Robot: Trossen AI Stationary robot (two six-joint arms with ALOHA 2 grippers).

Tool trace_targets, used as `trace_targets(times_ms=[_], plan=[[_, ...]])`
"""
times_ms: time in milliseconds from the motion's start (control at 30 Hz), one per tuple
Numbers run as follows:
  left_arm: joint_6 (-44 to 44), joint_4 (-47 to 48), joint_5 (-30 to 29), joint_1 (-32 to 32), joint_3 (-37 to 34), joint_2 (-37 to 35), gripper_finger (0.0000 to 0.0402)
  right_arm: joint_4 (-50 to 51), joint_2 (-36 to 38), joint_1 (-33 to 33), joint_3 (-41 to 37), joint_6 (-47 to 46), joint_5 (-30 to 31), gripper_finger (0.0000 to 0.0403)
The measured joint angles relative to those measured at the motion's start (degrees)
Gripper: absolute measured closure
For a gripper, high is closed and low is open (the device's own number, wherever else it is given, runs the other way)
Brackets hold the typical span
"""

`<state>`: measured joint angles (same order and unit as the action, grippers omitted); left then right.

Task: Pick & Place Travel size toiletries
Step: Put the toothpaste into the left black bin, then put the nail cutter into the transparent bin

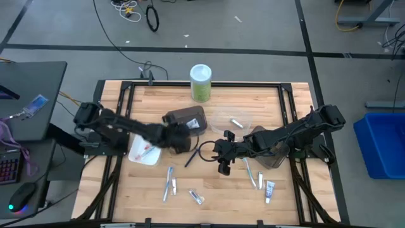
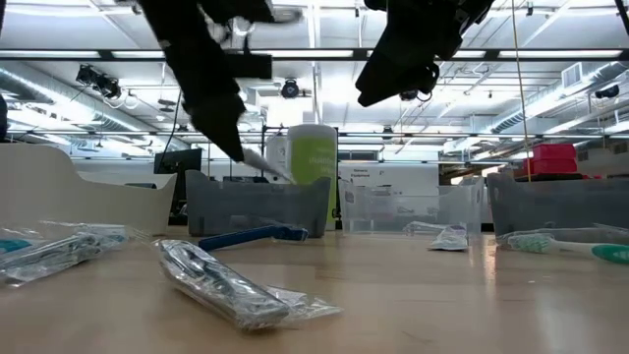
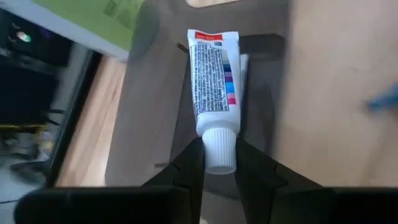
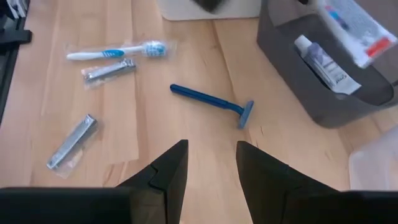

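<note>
My left gripper [image 3: 219, 158] is shut on a white toothpaste tube [image 3: 214, 81] with a red band and coloured squares, above a dark tray [image 3: 149, 112] near the table's middle [image 1: 190, 120]. Another tube [image 4: 323, 62] lies inside that tray. My right gripper [image 4: 211, 152] is open and holds nothing, hovering above bare wood [image 1: 223, 166] just right of a blue razor [image 4: 211, 102] lying flat. A wrapped toothbrush [image 4: 118, 53] and two silvery packets [image 4: 109, 71] [image 4: 71, 140] lie on the table beyond it. My left gripper pinches the tube by its white cap [image 3: 219, 149], one finger on each side. The tube's body points straight out past the fingertips, its crimped end farthest away. It is lifted clear and slants downward over the dark tray [image 2: 263, 162].
A green canister with a white lid [image 1: 201, 82] stands at the far edge. A white tray [image 1: 144, 152] sits on the left, a clear tray [image 1: 237, 120] in the middle, another dark tray [image 1: 269, 155] on the right. More toiletries [image 1: 169, 183] [image 1: 269, 190] lie near the front edge.
</note>
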<state>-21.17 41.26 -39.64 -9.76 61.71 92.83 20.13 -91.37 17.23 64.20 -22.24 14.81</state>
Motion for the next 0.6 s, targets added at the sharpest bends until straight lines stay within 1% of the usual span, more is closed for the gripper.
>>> trace_targets(times_ms=[100,167,233,300,467,600], plan=[[5.11,-4.23,6.33,5.73,-2.13,0.21,0.0324,0.26,0.0,0.05,0.0,0.0,0.0,0.0258],[5.35,-6.07,9.96,8.68,-2.8,0.21,0.0321,0.47,0.0,0.12,0.0,0.0,0.0,0.0259],[4.36,-6.12,12.17,10.74,-2.87,0.21,0.0312,0.36,0.0,0.15,0.0,0.0,0.01,0.0258],[3.95,-6.21,13.36,11.93,-2.88,0.21,0.03,0.46,0.0,0.15,0.0,0.0,0.0,0.0258],[7.3,-6.43,13.42,12.59,-2.88,0.21,0.0274,0.45,0.0,0.15,0.0,0.0,0.02,0.0258],[6.12,-6.62,13.71,12.33,-2.88,0.21,0.0259,0.71,0.0,0.15,0.0,0.03,-0.07,0.0258]])
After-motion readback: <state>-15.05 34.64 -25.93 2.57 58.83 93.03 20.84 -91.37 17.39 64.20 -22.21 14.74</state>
